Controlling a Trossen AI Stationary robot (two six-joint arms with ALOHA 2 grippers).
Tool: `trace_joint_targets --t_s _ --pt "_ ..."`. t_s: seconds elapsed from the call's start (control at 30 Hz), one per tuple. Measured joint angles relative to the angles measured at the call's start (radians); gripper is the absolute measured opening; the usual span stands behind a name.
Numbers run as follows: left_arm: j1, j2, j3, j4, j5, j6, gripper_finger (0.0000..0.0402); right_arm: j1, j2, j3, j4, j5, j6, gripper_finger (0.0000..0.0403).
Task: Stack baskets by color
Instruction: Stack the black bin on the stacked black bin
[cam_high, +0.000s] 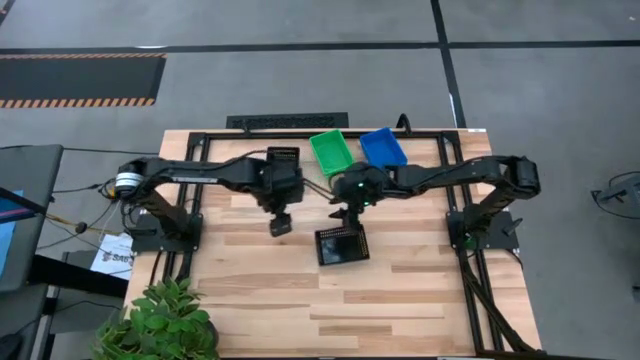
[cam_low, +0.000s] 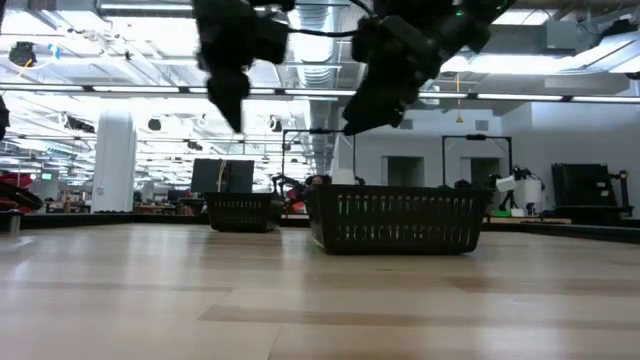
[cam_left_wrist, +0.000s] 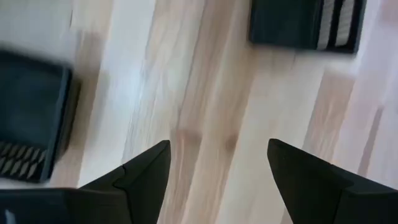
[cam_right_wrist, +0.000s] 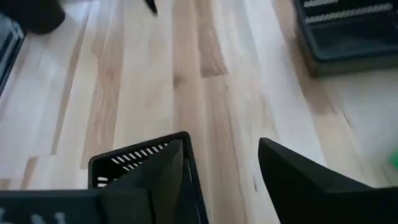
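A black basket (cam_high: 341, 245) (cam_low: 395, 218) rests flat on its base at the table's middle. A second black basket (cam_high: 283, 160) (cam_low: 242, 210) sits farther back, partly under my left arm. A green basket (cam_high: 330, 152) and a blue basket (cam_high: 383, 147) stand side by side at the far edge. My right gripper (cam_high: 345, 213) (cam_right_wrist: 221, 146) hangs open above the middle basket's far rim, clear of it. My left gripper (cam_high: 280, 225) (cam_left_wrist: 219, 144) is open over bare wood to that basket's left, with nothing between its fingers.
A potted plant (cam_high: 165, 320) stands at the near left corner. Black frame rails (cam_high: 470, 240) carry the arm bases at both sides. Bare wood (cam_high: 400, 310) stretches along the near half of the table.
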Motion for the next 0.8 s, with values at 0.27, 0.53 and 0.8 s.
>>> trace_joint_targets --t_s 0.27,0.53,0.8 --pt "-0.102 -0.054 -0.001 -0.211 -0.105 -0.077 0.0256 -0.012 0.146 0.132 -0.081 -0.12 -0.161 0.0232" --pt "-0.171 -0.054 0.0 -0.296 -0.234 -0.163 0.0256 -0.01 0.228 0.194 -0.167 -0.139 -0.222 0.0229" --pt "-0.173 -0.051 0.03 -0.277 -0.38 -0.274 0.0256 -0.011 0.215 0.195 -0.112 -0.114 -0.16 0.0228"
